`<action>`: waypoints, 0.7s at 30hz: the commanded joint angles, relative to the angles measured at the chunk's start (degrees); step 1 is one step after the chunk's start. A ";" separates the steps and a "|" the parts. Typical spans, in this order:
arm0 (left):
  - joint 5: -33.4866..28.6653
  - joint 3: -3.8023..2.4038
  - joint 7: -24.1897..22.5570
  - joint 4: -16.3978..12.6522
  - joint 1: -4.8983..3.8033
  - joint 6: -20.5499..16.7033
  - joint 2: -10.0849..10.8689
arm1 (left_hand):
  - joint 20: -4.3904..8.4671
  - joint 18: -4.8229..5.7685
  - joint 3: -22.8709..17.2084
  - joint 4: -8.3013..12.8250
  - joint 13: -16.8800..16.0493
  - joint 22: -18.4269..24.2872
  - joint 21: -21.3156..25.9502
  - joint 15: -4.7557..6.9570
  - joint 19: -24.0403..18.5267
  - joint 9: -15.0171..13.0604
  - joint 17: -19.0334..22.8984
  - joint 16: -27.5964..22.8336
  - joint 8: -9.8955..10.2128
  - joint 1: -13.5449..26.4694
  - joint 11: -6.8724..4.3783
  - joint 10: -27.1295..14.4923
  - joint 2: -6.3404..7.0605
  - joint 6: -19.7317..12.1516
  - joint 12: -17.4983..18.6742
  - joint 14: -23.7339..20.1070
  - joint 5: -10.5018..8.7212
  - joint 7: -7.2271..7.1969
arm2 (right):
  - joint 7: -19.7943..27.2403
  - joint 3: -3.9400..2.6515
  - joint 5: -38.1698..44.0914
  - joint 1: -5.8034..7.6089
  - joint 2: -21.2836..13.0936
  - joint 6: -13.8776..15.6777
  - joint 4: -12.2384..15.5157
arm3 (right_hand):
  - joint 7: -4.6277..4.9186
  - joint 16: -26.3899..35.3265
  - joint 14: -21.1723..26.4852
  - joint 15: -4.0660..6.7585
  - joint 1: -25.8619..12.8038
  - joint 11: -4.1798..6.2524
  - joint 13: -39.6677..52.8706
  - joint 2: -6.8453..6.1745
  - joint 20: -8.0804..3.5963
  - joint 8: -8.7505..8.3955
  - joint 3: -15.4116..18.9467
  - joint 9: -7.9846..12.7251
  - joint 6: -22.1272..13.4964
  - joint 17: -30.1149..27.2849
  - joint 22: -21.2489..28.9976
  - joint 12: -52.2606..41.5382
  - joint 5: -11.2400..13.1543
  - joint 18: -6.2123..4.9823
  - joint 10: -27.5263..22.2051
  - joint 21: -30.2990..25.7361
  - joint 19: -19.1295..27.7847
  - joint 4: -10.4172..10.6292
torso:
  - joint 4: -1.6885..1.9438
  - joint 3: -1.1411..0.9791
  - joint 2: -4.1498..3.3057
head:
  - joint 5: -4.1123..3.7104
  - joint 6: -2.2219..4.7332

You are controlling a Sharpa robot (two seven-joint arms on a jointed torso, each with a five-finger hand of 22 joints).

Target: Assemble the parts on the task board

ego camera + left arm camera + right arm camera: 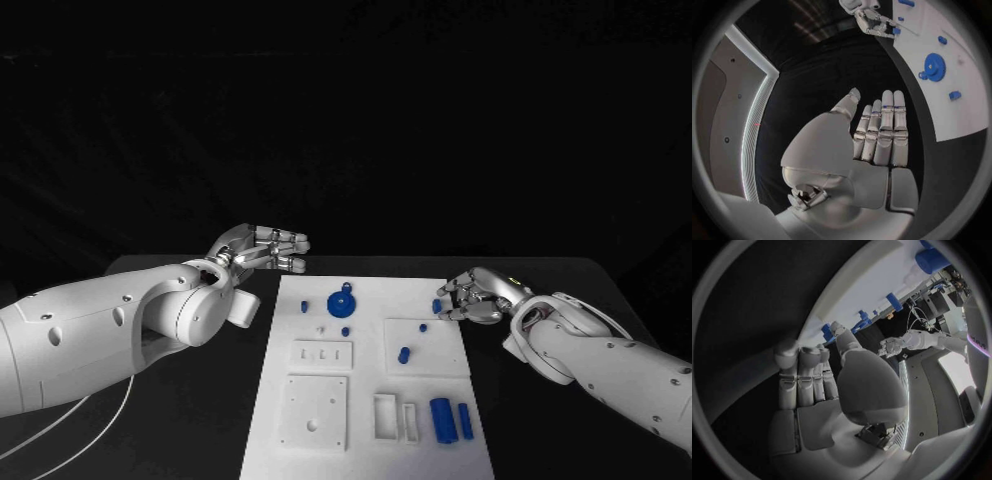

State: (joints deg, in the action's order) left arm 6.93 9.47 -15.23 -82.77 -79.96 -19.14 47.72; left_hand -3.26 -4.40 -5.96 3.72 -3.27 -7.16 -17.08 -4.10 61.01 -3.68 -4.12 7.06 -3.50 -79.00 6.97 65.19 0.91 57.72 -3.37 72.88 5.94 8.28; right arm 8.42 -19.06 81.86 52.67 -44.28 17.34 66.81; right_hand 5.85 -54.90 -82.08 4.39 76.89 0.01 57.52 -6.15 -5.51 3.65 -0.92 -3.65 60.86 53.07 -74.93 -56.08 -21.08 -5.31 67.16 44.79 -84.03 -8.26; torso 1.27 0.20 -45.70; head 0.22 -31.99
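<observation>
The white task board [378, 292] lies lengthwise in the middle of the table. A blue gear [342, 303] sits near its far end, and two blue cylinders [444, 420] lie near its front right. My left hand [263, 247] hovers off the board's far left corner. In the left wrist view its fingers [879, 132] are straight and together, with nothing in them. My right hand [479, 296] is at the board's right edge, and its fingertips reach a small blue part [437, 306]. The right wrist view shows its palm [817, 390] empty and this part [826, 332] just past the thumb. Contact cannot be told.
More small blue parts [405, 354] lie mid-board, and one [304, 306] sits left of the gear. White square plates [315, 410] and a slotted holder [392, 417] take up the board's near half. A white cable [87, 430] loops under my left arm.
</observation>
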 commanded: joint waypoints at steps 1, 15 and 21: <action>-0.08 -0.04 -0.29 0.02 0.00 1.03 -0.16 | -0.03 0.64 -0.20 0.19 -0.06 -0.08 -0.25 -0.18 -0.44 -0.02 -0.03 -0.01 -0.09 0.35 -0.08 -0.49 0.11 -0.07 -0.04 0.12 0.02 0.27 | 0.76 0.00 0.81 -0.13 0.40 -1.29 -0.20 | 0.12 -0.06 0.17 -0.31 -0.06 0.00 0.08 0.53 0.34 -0.09 -0.19 0.04 -0.18 0.08 -5.39 -0.12 0.34 0.01 -0.26 -0.12 -2.20 -0.38 | 0.00 -0.23 -0.15 | 0.16 -0.08; 0.06 -0.04 -0.07 0.16 0.08 1.33 -0.23 | -0.06 0.60 -0.11 0.30 -0.06 -0.20 -0.44 -0.20 -0.61 -0.02 -0.03 0.00 -0.08 0.36 -0.06 -0.55 -0.05 -0.19 -0.06 0.06 0.04 0.30 | 0.93 0.00 1.04 -0.96 2.21 -1.40 -2.06 | -0.19 -0.35 0.01 -0.17 -1.20 0.23 0.52 1.77 0.23 -0.10 -2.01 0.04 1.33 0.42 -5.47 -0.63 2.25 0.07 -0.01 0.39 -2.27 -0.66 | 0.09 -0.12 -0.07 | 0.30 -0.43; 0.09 -0.04 0.02 0.17 0.10 1.37 -0.21 | -0.06 0.60 -0.11 0.30 -0.06 -0.20 -0.44 -0.20 -0.61 -0.02 -0.03 0.00 -0.08 0.36 -0.06 -0.55 -0.05 -0.19 -0.06 0.06 0.04 0.30 | 0.98 0.00 0.96 -1.13 2.39 -1.24 -2.30 | -0.88 -0.53 -0.11 0.13 -1.80 0.66 0.83 2.57 -0.03 -0.10 -5.50 -0.01 3.82 0.70 -5.50 -0.87 5.57 0.26 0.04 0.63 -2.28 -0.76 | 0.09 -0.02 -0.05 | 0.28 -0.58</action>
State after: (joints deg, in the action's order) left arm 6.98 9.47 -15.03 -82.55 -79.85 -18.68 47.61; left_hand -3.47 -4.42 -5.96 3.72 -3.26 -7.30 -17.30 -4.10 60.81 -3.68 -4.12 7.06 -3.50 -79.01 6.76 64.99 0.91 57.72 -3.37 72.88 5.94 8.28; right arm 8.94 -19.22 82.15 51.86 -41.94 17.11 64.67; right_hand 4.99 -55.13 -82.08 4.39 75.16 0.34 58.30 -3.97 -5.51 3.55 -6.23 -3.54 64.50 53.71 -74.92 -56.76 -15.59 -5.30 67.24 45.22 -84.03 -9.03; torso 1.37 0.13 -45.77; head 0.52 -32.53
